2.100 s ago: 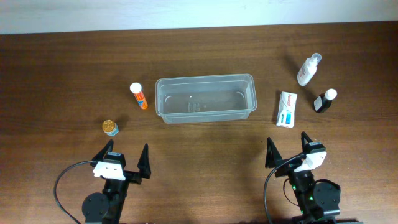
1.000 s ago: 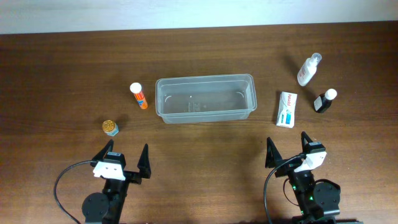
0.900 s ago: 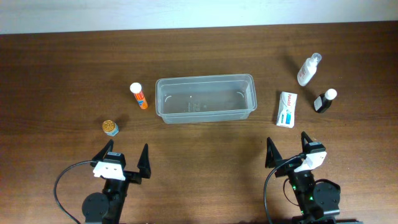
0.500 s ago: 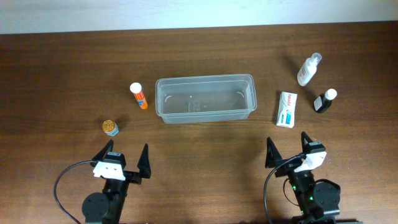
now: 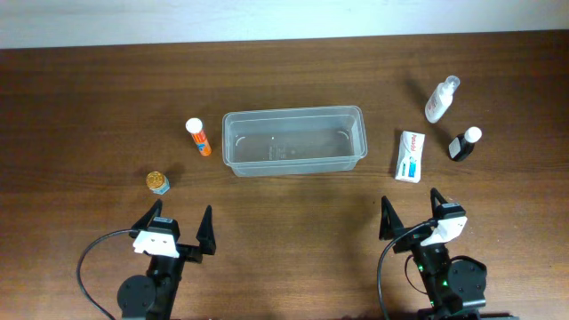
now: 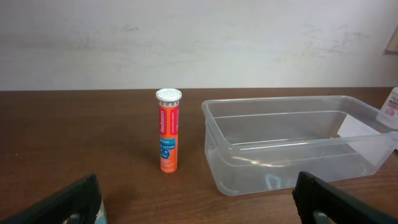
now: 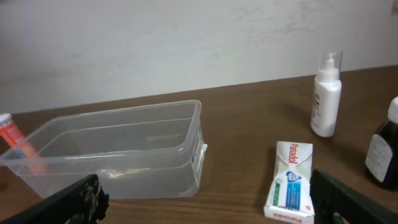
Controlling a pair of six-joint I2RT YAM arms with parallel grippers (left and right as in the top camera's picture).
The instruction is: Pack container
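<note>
Overhead: one container (image 5: 293, 114), two bottles (image 5: 439, 100) (image 5: 461, 144), box (image 5: 409, 156), tube (image 5: 198, 137), jar (image 5: 157, 181); left fingers (image 5: 207, 229), right fingers (image 5: 386, 222) spread.

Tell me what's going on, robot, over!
Left end effector and right end effector open, empty, at near edge. Container empty, mid-table. Tube, jar, box, white bottle, dark bottle all outside it; nothing blocking.

soft, even, bright light from above; faint shadows beside the clear rectangular plastic tub (image 5: 293, 142); wrist views slightly soft, bottom corners blurred.
</note>
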